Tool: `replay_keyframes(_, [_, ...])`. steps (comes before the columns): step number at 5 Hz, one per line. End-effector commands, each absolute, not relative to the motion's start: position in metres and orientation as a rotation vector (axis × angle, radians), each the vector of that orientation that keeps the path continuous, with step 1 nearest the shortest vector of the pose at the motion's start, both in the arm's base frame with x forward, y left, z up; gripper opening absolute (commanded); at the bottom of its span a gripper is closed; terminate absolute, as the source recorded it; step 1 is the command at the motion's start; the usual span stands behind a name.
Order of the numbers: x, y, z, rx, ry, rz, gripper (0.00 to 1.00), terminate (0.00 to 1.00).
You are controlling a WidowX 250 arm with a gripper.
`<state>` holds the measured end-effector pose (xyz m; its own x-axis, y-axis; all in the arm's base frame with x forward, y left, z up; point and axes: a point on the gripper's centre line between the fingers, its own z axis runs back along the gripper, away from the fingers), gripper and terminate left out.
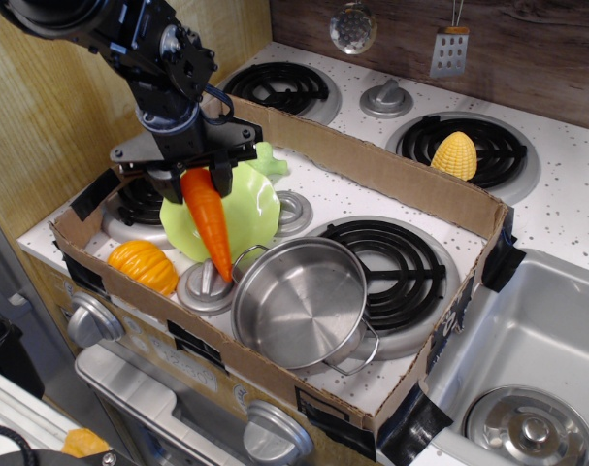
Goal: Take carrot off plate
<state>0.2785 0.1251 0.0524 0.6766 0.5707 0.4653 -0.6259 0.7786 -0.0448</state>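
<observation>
My gripper [193, 181] is shut on the carrot's [209, 223] thick top end. The bright-orange carrot hangs tip-down, lifted above the lime-green plate [244, 209], its point near the pot's handle. Its green stem cap is hidden between my fingers. The plate sits tilted on the front left burner inside the cardboard box.
A steel pot [299, 303] stands right of the plate. An orange pumpkin [144, 266] lies at the front left. The cardboard box wall [391, 175] rings the front burners. A yellow corn cob [455, 154] rests on the back right burner. A sink [527, 369] lies at the right.
</observation>
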Motion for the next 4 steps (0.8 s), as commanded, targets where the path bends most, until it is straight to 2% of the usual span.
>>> replay_keyframes(1, [0.304, 0.147, 0.096, 0.24, -0.595, 0.547, 0.0, 0.0])
replay_keyframes(3, [0.343, 0.119, 0.135, 0.182, -0.373, 0.673, 0.0, 0.0])
replay_keyframes(4, [0.36, 0.094, 0.141, 0.114, -0.303, 0.778, 0.0, 0.0])
